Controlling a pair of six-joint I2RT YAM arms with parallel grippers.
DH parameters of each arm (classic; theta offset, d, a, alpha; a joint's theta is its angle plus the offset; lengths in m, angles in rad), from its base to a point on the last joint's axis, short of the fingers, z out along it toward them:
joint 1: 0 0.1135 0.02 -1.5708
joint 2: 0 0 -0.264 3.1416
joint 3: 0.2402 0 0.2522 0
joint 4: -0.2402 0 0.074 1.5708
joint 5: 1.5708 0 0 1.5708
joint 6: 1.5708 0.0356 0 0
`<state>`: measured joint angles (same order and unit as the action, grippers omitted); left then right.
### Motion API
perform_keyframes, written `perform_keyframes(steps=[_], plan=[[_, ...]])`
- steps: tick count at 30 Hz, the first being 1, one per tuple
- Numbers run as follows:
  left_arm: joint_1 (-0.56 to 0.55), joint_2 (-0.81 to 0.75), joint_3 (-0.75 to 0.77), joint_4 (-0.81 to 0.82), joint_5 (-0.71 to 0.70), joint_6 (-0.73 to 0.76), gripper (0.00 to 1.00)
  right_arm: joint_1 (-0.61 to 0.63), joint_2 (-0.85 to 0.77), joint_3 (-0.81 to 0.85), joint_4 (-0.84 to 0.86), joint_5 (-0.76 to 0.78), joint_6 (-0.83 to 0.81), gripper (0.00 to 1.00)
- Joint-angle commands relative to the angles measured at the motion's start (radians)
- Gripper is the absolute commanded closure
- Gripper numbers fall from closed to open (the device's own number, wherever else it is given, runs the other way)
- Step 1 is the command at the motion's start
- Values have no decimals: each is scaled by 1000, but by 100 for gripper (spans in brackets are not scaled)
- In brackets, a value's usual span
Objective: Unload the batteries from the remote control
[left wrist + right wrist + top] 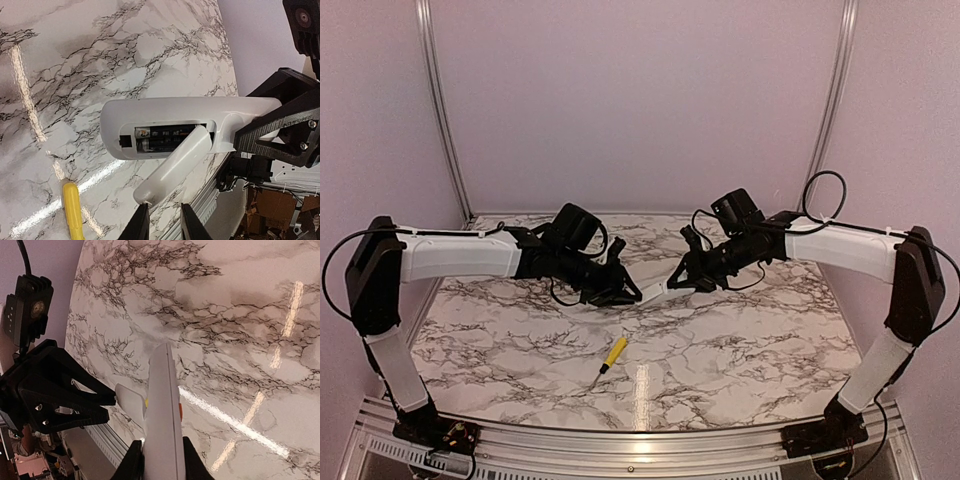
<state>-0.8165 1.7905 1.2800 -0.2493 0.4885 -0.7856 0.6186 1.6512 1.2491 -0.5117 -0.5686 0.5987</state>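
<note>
The white remote control [660, 290] hangs above the table's middle, held at one end by my shut right gripper [688, 280]. In the left wrist view the remote [165, 112] has its compartment open, with two dark batteries [162, 137] lying side by side inside. The small white cover piece [175, 167] sticks out of the compartment at a slant. Its free tip touches one fingertip of my left gripper [162, 220], whose jaws stand slightly apart with nothing between them. In the right wrist view the remote [162, 390] is seen edge-on between the right gripper's fingers [134, 460].
A yellow-handled screwdriver [613, 352] lies on the marble table [740, 360] in front of the grippers, and it also shows in the left wrist view [72, 210]. The table's metal front rail [640, 440] runs along the near edge.
</note>
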Motion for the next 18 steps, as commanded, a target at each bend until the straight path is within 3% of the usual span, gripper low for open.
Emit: perform_keyframes(steps=[1,18], plan=[[-12,25,22,72,38,6,77,4,9,31,36,-9,-2,100],[-10,65,36,51,46,34,78,3,26,-1,58,-1,4,100]])
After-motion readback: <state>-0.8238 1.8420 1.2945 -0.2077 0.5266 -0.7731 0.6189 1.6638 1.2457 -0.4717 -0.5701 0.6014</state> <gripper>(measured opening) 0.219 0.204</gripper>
